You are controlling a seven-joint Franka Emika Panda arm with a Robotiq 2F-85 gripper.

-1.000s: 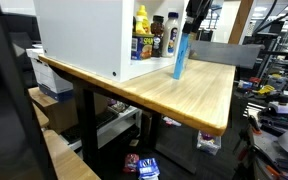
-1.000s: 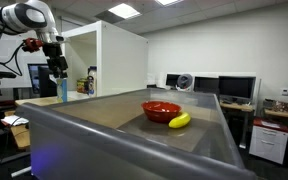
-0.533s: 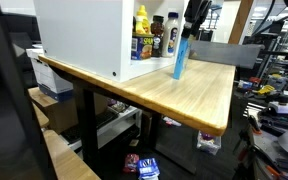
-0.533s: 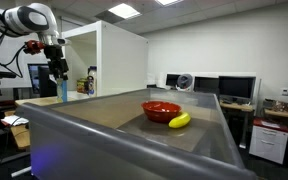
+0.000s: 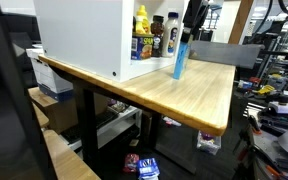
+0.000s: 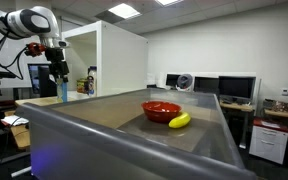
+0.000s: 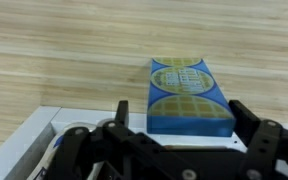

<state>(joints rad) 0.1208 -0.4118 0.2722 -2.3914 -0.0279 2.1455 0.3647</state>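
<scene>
A blue box with waffle pictures [image 5: 180,58] stands upright on the wooden table [image 5: 189,100], just beside the open white cabinet [image 5: 84,35]. It also shows in an exterior view [image 6: 62,90]. My gripper [image 5: 191,24] hangs right above the box's top, also seen in an exterior view [image 6: 57,68]. In the wrist view the gripper [image 7: 181,108] is open. Its two fingers stand on either side of the blue box [image 7: 189,90] with gaps, not touching it.
The cabinet holds a yellow bottle [image 5: 141,20] and a dark bottle [image 5: 171,35] close behind the box. A red bowl [image 6: 161,109] and a banana [image 6: 179,120] lie on a grey surface nearer the camera. The table's edge [image 5: 219,125] drops to a cluttered floor.
The gripper has lowered slightly above the blue box. The box stays standing in place.
</scene>
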